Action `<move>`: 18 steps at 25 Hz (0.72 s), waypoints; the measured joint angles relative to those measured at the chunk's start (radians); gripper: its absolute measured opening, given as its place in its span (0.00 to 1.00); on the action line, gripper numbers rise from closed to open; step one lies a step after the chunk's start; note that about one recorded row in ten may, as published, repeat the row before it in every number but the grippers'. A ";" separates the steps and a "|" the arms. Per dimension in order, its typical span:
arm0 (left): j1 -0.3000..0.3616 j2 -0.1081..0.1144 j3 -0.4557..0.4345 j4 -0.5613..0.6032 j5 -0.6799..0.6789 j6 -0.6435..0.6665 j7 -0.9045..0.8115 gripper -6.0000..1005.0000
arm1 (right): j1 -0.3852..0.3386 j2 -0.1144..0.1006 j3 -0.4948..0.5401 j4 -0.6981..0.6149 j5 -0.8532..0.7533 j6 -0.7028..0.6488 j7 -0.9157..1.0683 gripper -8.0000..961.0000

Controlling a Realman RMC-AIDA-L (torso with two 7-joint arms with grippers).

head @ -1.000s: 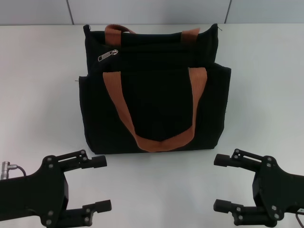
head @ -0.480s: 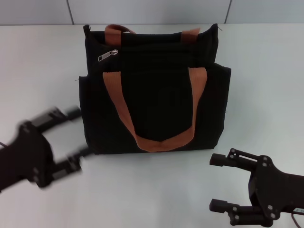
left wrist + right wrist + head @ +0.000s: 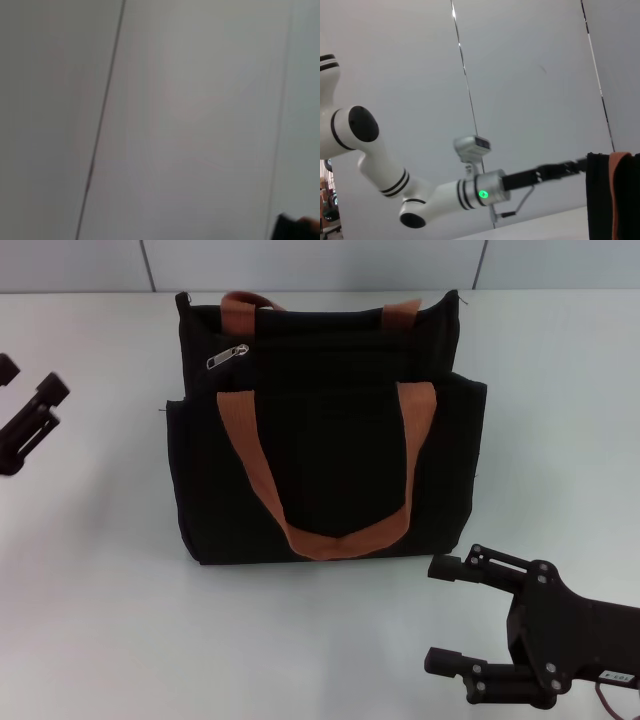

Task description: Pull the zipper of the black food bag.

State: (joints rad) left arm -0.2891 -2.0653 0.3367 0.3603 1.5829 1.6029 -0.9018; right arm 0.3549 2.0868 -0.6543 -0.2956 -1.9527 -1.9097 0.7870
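The black food bag (image 3: 330,440) stands upright mid-table, its orange-brown handles (image 3: 255,465) running down the front in a U. The zipper (image 3: 228,357), a small silver pull tab, lies at the bag's upper left end. My left gripper (image 3: 30,382) is open at the far left of the head view, level with the bag's upper part and well clear of it. My right gripper (image 3: 440,615) is open in front of the bag's right corner, not touching it. In the right wrist view, the bag's edge (image 3: 600,200) shows with the left arm (image 3: 445,197) beyond it.
The white table (image 3: 120,620) spreads around the bag, with a grey panelled wall (image 3: 320,260) behind it. The left wrist view shows mostly wall (image 3: 175,110), plus a dark corner of the bag (image 3: 290,229).
My left arm has swung from the near table edge up and out to the left of the bag. My right gripper has shifted slightly left and stays open.
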 joint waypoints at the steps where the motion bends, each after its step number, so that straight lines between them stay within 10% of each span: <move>1: -0.012 0.000 0.004 -0.002 0.001 -0.036 -0.002 0.72 | 0.001 0.000 0.000 0.005 0.000 0.000 -0.002 0.86; 18: -0.158 -0.007 0.355 0.016 0.039 -0.233 0.140 0.72 | 0.013 0.000 0.008 0.034 0.004 0.050 -0.003 0.86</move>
State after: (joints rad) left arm -0.4473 -2.0720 0.6916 0.3759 1.6221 1.3702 -0.7619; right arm 0.3679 2.0866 -0.6468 -0.2621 -1.9488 -1.8596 0.7838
